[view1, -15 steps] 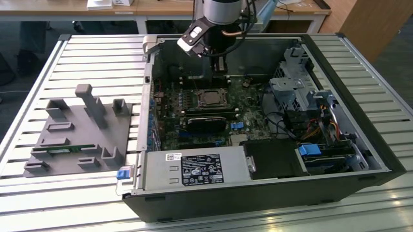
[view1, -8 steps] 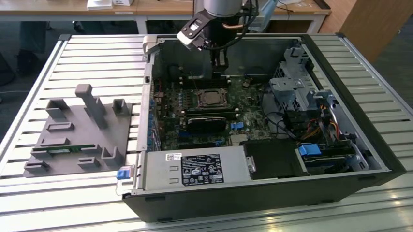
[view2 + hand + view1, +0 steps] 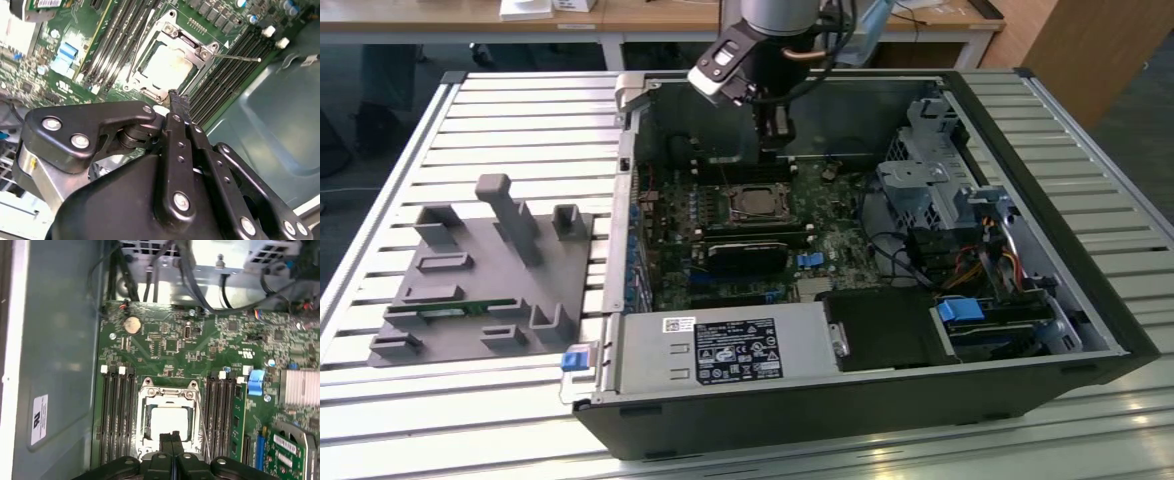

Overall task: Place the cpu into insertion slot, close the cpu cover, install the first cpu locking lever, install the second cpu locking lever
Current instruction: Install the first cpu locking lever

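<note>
One claw [image 3: 172, 436], pressed together and pinching nothing, hung just above an edge of the insertion slot [image 3: 142, 415]. There we saw the cpu [image 3: 170, 421] seated, the cpu cover [image 3: 168, 392] down around it, and a thin locking lever [image 3: 202, 425] running lengthwise along the slot, beside the tips.

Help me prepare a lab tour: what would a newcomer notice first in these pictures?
The open computer case lies on the slatted table, with the arm's gripper lowered into it. Close to the gripper, the silvery cpu sits in the insertion slot, between rows of black memory slots.
</note>
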You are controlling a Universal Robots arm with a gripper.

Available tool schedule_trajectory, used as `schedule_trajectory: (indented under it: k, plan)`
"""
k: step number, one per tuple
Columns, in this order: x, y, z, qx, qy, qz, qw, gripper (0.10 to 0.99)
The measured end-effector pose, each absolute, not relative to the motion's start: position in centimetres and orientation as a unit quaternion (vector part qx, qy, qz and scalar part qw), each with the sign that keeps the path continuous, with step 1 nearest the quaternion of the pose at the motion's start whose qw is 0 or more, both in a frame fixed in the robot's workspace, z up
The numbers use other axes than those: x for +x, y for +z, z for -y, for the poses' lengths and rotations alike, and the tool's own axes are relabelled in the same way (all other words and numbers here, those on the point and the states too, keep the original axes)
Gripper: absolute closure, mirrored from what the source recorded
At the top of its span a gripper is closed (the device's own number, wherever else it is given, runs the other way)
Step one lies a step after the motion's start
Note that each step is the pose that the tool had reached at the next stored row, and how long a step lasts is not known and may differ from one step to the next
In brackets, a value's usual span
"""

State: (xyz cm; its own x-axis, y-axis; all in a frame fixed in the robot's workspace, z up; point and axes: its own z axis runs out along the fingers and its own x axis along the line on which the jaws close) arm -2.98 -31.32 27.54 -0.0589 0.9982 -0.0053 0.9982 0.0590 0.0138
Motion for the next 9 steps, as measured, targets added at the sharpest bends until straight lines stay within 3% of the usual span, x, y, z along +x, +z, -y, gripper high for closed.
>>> schedule_trajectory:
  k: [9]
  plan:
    - [-2.98, 27.54, 31.32, 0.624, 0.004, -0.781, 0.006, 0.980]
